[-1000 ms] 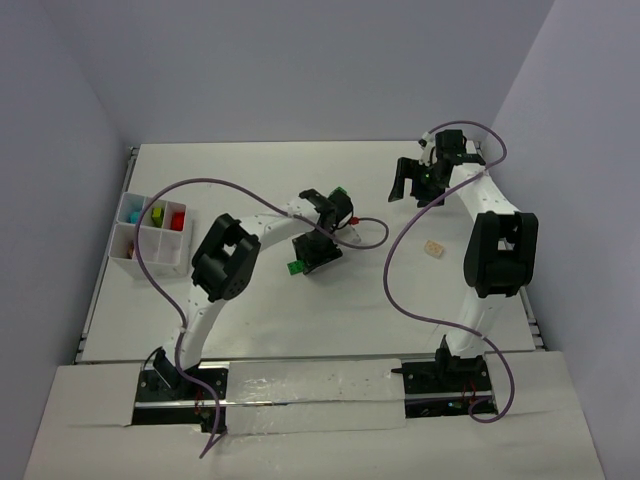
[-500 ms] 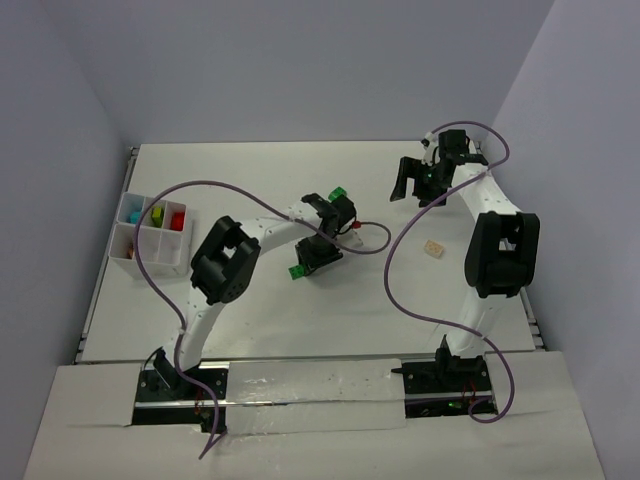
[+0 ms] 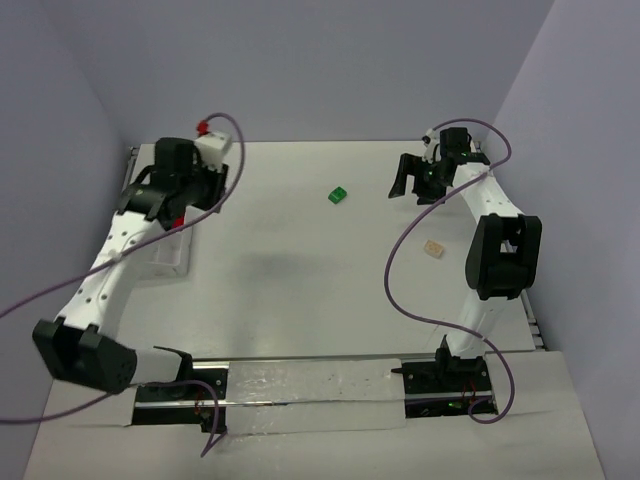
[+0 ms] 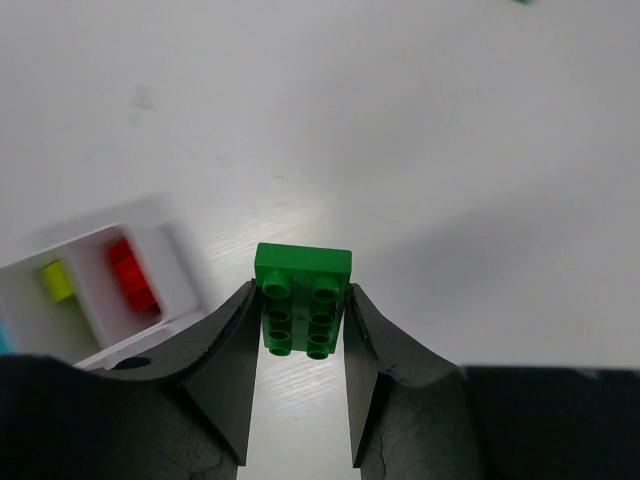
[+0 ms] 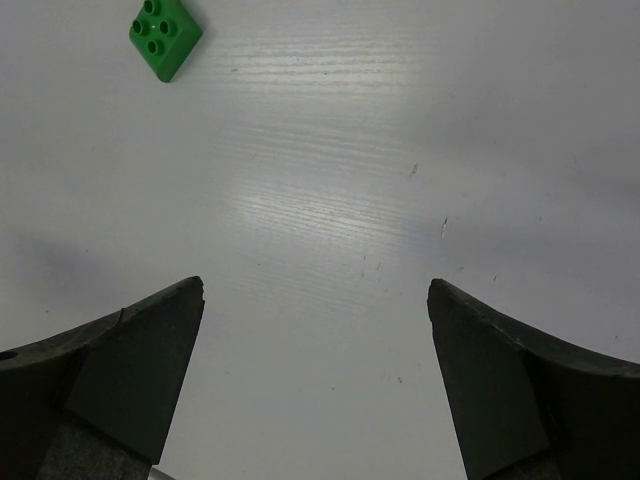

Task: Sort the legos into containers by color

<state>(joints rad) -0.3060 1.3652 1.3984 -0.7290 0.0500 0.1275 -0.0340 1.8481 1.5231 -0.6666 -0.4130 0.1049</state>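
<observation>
Left gripper (image 4: pixel 300 298) pinches a green lego (image 4: pixel 303 264) near the container (image 4: pixel 178 262), which holds a red brick (image 4: pixel 132 276) and a yellow-green brick (image 4: pixel 57 281). Right gripper (image 5: pixel 315 290) hangs spread wide, and another green lego (image 5: pixel 165 37) lies on the table (image 5: pixel 420 130) ahead.

Box (image 3: pixel 168 257) at left edge of table (image 3: pixel 300 300), mostly under left arm (image 3: pixel 110 265). Left gripper (image 4: pixel 300 292) beside box, held brick (image 4: pixel 303 272) between its fingers. Stored brick (image 4: pixel 132 277) and neighbouring brick (image 4: pixel 57 281) in 2 adjacent compartments. Loose brick (image 3: pixel 337 195) far centre, left of right gripper (image 3: pixel 414 187). Second loose brick (image 3: pixel 433 247) just left of right arm (image 3: pixel 500 250).
</observation>
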